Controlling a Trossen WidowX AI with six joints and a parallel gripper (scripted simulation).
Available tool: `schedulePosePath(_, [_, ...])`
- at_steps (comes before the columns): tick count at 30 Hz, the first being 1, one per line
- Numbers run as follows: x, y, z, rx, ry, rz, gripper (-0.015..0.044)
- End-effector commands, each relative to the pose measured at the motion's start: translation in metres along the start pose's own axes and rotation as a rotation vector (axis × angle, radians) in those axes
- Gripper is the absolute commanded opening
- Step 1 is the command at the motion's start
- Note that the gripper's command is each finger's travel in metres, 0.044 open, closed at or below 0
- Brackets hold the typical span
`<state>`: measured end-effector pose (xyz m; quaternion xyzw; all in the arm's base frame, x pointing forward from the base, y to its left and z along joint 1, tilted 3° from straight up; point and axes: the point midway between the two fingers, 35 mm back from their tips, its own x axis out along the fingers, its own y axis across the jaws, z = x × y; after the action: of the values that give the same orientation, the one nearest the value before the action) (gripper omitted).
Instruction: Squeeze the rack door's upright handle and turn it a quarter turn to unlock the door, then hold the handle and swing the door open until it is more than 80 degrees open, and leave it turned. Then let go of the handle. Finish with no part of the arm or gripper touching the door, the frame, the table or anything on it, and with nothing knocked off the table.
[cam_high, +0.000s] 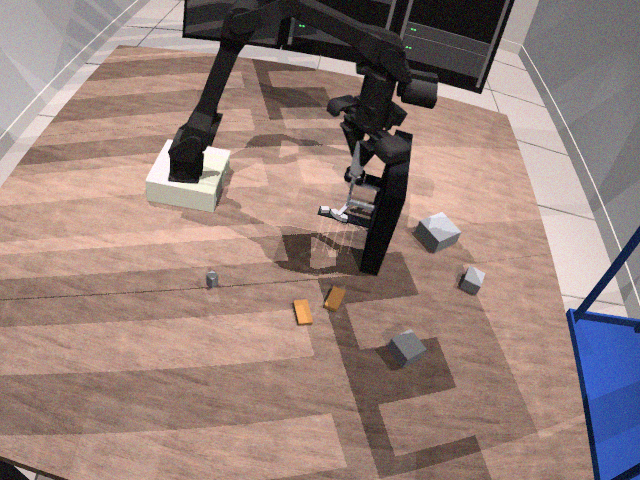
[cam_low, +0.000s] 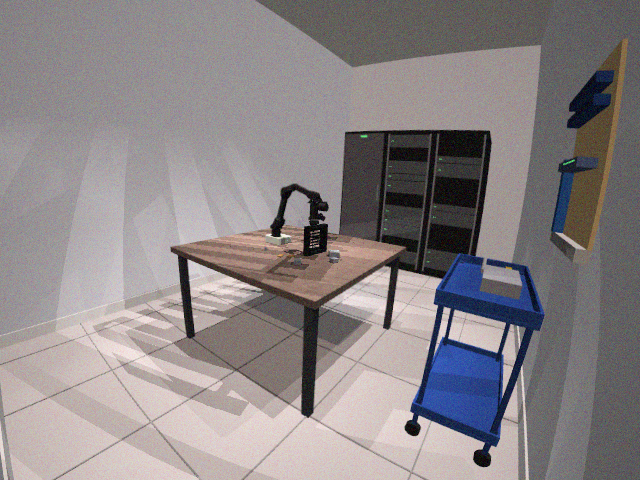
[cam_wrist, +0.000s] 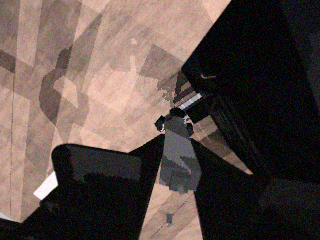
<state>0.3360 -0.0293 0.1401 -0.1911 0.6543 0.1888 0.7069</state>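
Squeezing the gray handle (cam_high: 355, 167) (cam_wrist: 181, 155) between the fingers of the gripper (cam_high: 368, 144) (cam_low: 315, 222) (cam_wrist: 175, 140), reaching down beside the tall black rack (cam_high: 388, 206) (cam_low: 308, 242) on the brown table (cam_high: 129, 403) (cam_low: 248, 263) (cam_wrist: 115, 60).

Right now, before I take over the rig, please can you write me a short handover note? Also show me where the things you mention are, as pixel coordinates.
Gripper (cam_high: 357, 147) (cam_low: 314, 223) (cam_wrist: 175, 140): closed on the upright handle (cam_high: 355, 167) (cam_wrist: 180, 155).
Job: the black rack frame (cam_high: 390, 206) (cam_low: 306, 241) stands on the table (cam_high: 155, 392) (cam_low: 248, 258); two orange blocks (cam_high: 302, 312) and four gray blocks (cam_high: 407, 347) are on the table too.
Done: handle gripped. How far it is turned, and whether the door is unlocked, I cannot tell.
Left: complete the quarter turn if needed, swing the door past 80 degrees, release, withdraw without contact.
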Motion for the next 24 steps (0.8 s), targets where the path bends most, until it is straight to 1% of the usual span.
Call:
schedulePosePath(1, [0.0002,0.0000,0.0000,-0.193,0.000,0.000,0.0010])
schedulePosePath(19, [0.0003,0.0000,0.0000,-1.072,0.000,0.000,0.0010])
schedulePosePath(24, [0.0003,0.0000,-0.0001,-1.104,0.000,0.000,0.0010])
